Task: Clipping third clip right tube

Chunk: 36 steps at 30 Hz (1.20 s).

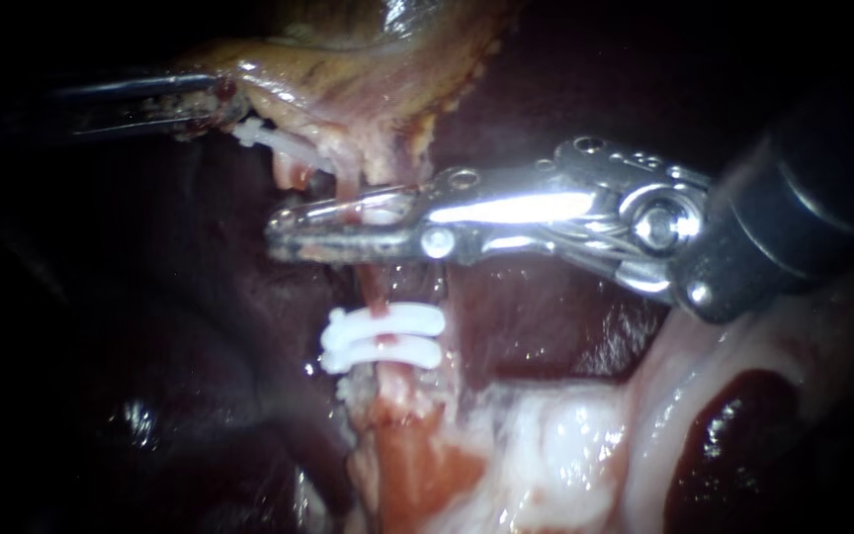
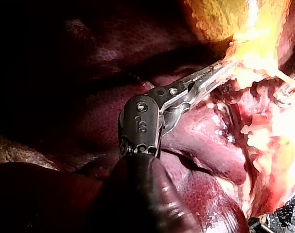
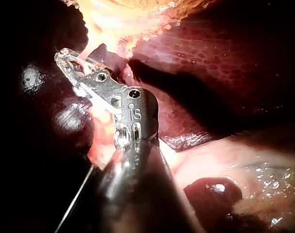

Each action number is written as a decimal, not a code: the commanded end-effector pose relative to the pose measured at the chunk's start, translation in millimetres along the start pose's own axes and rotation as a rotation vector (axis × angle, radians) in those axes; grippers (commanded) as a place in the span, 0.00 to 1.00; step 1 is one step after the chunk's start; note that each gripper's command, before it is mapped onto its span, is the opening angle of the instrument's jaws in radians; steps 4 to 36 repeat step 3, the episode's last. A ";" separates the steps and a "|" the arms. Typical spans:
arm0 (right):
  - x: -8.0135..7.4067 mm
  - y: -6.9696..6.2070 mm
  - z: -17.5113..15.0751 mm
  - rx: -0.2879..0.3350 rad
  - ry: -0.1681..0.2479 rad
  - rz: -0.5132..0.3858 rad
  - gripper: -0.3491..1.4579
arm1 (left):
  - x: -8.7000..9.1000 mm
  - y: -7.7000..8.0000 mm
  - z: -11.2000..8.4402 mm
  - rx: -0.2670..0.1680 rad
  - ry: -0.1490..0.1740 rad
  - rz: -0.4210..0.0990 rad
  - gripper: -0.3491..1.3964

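My right instrument [image 1: 284, 232] comes in from the right, and its long jaws lie across the right tube [image 1: 376, 287]. They are closed onto the tube from both sides, with a pale clip just visible between them. Below the jaws, two white clips [image 1: 384, 321] [image 1: 383, 353] sit side by side on the same tube. My left instrument [image 1: 219, 104] enters at upper left, jaws shut on the edge of the yellowish gallbladder [image 1: 348, 79]. The left wrist view shows those jaws [image 2: 225, 65] clamped on bright yellow tissue. In the right wrist view my right instrument's jaws [image 3: 64, 58] reach under the gallbladder's edge.
Dark liver [image 1: 150, 297] surrounds the tube on both sides. A white clip-like piece [image 1: 269, 138] lies on a strand just beside the left instrument's jaws. Pale, wet tissue [image 1: 565, 445] fills the lower right, with a dark red pool [image 1: 733, 435] next to it.
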 end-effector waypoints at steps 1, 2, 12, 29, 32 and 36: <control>-0.1 0.0 0.0 -0.001 -0.002 0.000 0.00 | 0.0 0.0 0.0 -0.001 0.000 0.000 0.00; -0.1 0.1 0.0 -0.001 -0.002 0.000 0.00 | 0.0 0.0 0.0 -0.001 0.000 0.000 0.00; -0.1 0.1 0.0 -0.001 -0.002 0.000 0.00 | 0.0 0.0 0.0 -0.001 0.000 0.000 0.00; -0.1 0.1 0.0 -0.001 -0.002 0.000 0.00 | 0.0 0.0 0.0 -0.001 0.000 0.000 0.00; -0.1 0.1 0.0 -0.001 -0.002 0.000 0.00 | 0.0 0.0 0.0 -0.001 0.000 0.000 0.00; -0.1 0.1 0.0 -0.001 -0.002 0.000 0.00 | 0.0 0.0 0.0 -0.001 0.000 0.000 0.00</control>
